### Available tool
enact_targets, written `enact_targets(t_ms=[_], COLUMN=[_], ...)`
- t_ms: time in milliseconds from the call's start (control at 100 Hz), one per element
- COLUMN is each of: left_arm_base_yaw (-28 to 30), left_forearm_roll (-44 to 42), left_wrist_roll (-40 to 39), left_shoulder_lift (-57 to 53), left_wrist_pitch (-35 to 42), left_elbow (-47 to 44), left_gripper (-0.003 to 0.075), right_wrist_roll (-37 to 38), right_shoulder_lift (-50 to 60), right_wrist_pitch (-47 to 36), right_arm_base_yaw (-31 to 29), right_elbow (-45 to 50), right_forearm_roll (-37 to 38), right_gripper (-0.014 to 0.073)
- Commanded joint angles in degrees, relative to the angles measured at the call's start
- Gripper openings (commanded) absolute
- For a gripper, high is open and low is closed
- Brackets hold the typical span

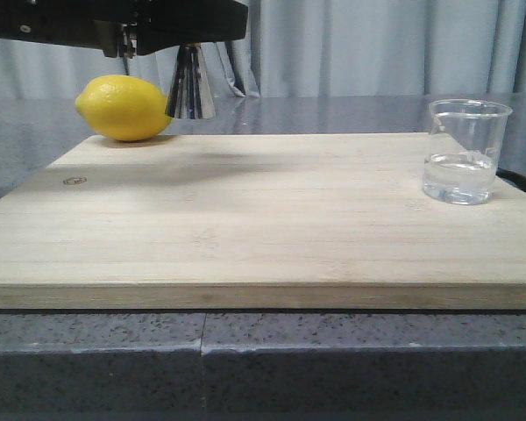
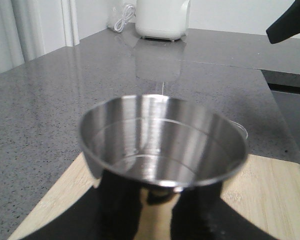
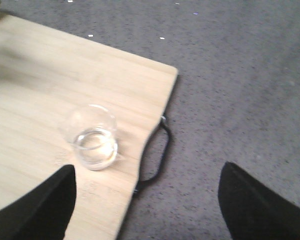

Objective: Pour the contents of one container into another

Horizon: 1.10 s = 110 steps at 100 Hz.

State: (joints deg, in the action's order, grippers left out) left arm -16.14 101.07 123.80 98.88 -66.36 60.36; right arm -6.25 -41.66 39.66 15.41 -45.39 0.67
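Half the jigger (image 1: 190, 88) hides behind left arm (image 1: 114, 22).

Readable text: none is showing in any of the three views.
Glass beaker (image 1: 463, 151): it is standing on the wooden board (image 1: 245, 219) with clear liquid in it; any printing on its wall is showing too faintly to read.
Steel jigger (image 1: 190, 83): its surface is reflecting light only, carrying no legible letters or numbers.
Wooden board: a small round mark (image 1: 74, 181) is sitting in front of the lemon (image 1: 124, 107), too small to make out as a logo or word.
White appliance (image 2: 162, 19): it is standing beyond the jigger in the left wrist view, showing no brand.
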Motion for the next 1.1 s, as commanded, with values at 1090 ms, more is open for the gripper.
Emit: enact_targets(t_ms=[1090], left_arm_base_yaw=[-0.47], left_forearm_roll=[4.91], left_wrist_roll=[-0.53], left_shoulder_lift=[-2.67], left_wrist_pitch=[-5.62], left_elbow=[1.70], left_gripper=[0.0227], right_wrist_roll=[0.38], right_shoulder_lift=[-15.39], right_wrist_pitch=[-75.73], right_arm_base_yaw=[12.82], right_elbow=[31.45], right_forearm_roll=[-8.66], right_gripper=[0.0533])
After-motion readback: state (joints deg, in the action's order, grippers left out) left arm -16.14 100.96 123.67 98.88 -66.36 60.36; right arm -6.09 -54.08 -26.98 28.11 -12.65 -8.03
